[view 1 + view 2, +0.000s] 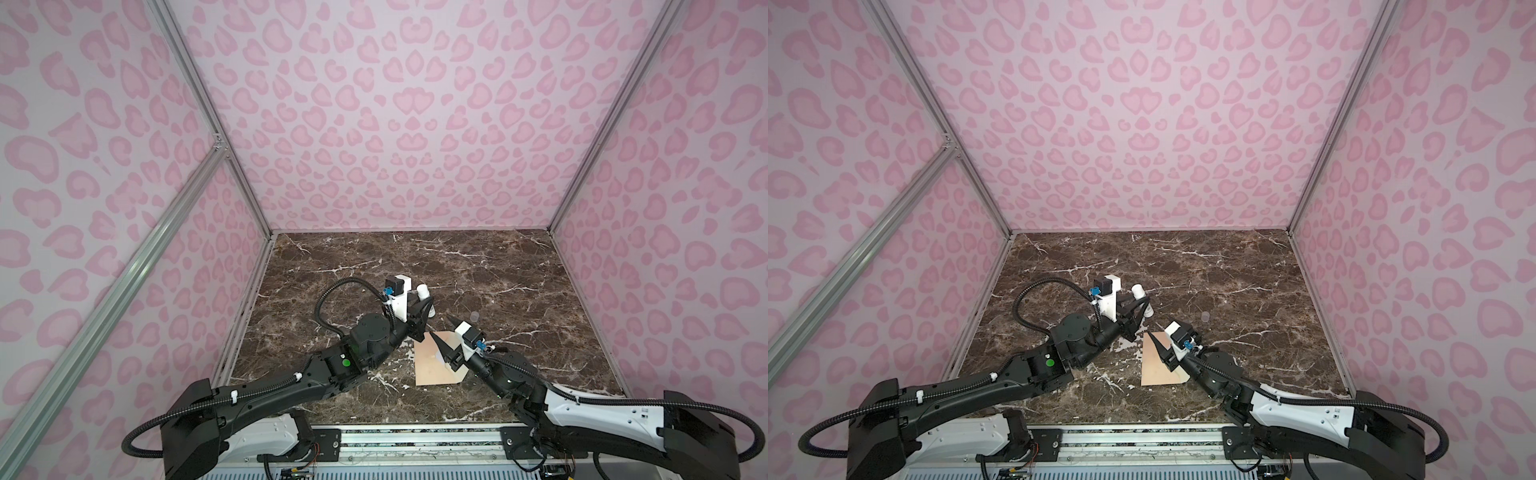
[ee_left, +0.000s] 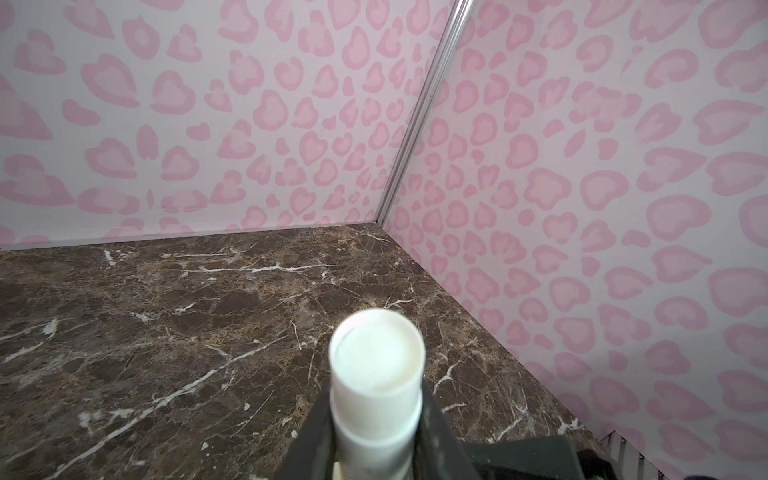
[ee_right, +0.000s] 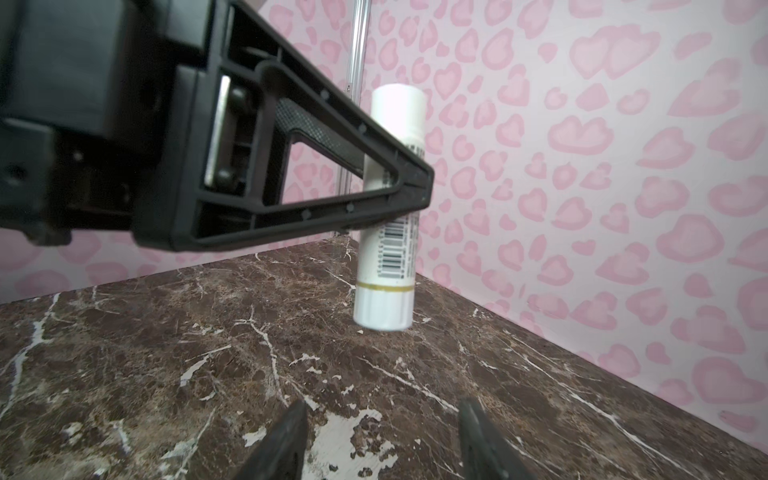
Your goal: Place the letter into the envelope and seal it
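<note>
The envelope (image 1: 431,368) lay flat on the brown marble tabletop (image 1: 457,266), near its front edge and about midway between the two arms, peach-tan face up in both top views; its far right part was hidden under the right arm, so how the flap lay could not be told. The right gripper (image 1: 444,331) hung over that far part of the envelope, pointing away from the robot, with its fingers (image 3: 286,432) clearly apart and nothing between them in the right wrist view. Just beyond the envelope's far left corner, the left gripper (image 1: 424,306) had its fingers (image 2: 436,432) clamped on a white glue stick (image 1: 422,291), gripping it around the middle. The stick stood nearly upright: the right wrist view showed its barcode label and a thin gold band near the lower end (image 3: 384,303), which hung well clear of the tabletop. The left wrist view looked onto the stick's round, rimmed upper end (image 2: 376,357). A small translucent cap (image 1: 474,318) stood alone on the tabletop just past the right gripper, apart from the envelope. Pink heart-patterned walls (image 1: 374,124) enclosed the tabletop on three sides.
</note>
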Robot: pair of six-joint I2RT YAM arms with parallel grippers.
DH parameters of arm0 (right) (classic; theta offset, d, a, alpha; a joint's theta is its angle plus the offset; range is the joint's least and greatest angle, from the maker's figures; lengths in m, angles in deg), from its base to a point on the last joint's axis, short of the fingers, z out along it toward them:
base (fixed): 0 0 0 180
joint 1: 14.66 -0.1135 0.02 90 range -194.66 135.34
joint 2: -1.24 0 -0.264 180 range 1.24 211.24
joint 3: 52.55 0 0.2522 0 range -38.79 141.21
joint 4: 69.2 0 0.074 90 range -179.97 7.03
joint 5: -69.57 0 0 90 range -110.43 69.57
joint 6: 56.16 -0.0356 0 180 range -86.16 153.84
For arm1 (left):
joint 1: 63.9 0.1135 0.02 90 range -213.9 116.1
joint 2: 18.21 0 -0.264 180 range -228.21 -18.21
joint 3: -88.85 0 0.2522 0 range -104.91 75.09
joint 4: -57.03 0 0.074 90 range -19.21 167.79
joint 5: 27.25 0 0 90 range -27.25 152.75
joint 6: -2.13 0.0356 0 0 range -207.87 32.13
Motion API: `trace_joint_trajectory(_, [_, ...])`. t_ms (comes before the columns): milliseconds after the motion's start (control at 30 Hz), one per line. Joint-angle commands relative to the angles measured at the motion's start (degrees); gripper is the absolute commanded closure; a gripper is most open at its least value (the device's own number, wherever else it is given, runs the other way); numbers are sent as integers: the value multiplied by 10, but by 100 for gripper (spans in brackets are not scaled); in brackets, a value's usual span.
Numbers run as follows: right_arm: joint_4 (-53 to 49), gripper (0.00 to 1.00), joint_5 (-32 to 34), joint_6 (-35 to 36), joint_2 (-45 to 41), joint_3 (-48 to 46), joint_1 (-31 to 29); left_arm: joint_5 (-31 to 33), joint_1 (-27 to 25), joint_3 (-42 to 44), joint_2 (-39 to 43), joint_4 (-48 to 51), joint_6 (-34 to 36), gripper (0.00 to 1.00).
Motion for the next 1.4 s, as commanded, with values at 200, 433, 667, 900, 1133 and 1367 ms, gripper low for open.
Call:
trace_joint_trajectory(200, [118, 46, 34, 8, 88, 40, -2, 20, -7, -14, -14, -21, -17, 89])
trace_joint_trajectory(433, [120, 57, 45, 0, 120, 55, -1, 17, -8, -13, -12, -19, -17, 89])
trace_joint_trajectory(667, [108, 68, 53, -1, 123, 61, -1, 11, -8, -15, -15, -15, -17, 89])
trace_joint_trajectory(900, [98, 77, 49, -4, 116, 63, -1, 2, -8, -19, -22, -9, -22, 89])
trace_joint_trajectory(1133, [36, 84, 2, -34, 70, 69, -1, -28, -7, -15, -16, 2, -18, 89])
trace_joint_trajectory(1367, [-122, 91, -131, -116, -25, 99, 11, -243, 34, 8, 5, 0, -12, 90])
